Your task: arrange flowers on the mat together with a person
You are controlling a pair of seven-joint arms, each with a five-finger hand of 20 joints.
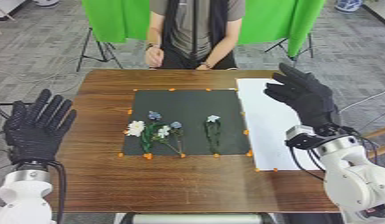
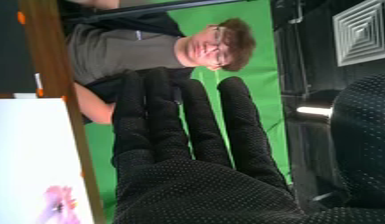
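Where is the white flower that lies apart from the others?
In the head view, the white flower lies on the right half of the mat, between a blue flower and the white paper.

From my station I see both of my arms in glossy white, the left arm [image 1: 18, 192] with a silvery collar [image 1: 31, 175] at its wrist and a black cable [image 1: 61, 192] alongside. My left hand [image 1: 33, 135] and right hand [image 1: 308, 100] wear black fabric gloves. The right arm [image 1: 359, 175] has rounded white casings, a pale bracket [image 1: 300, 131] and thin black cables [image 1: 298, 161]. Up close, my right hand [image 2: 202, 192] shows rows of tiny light dots.
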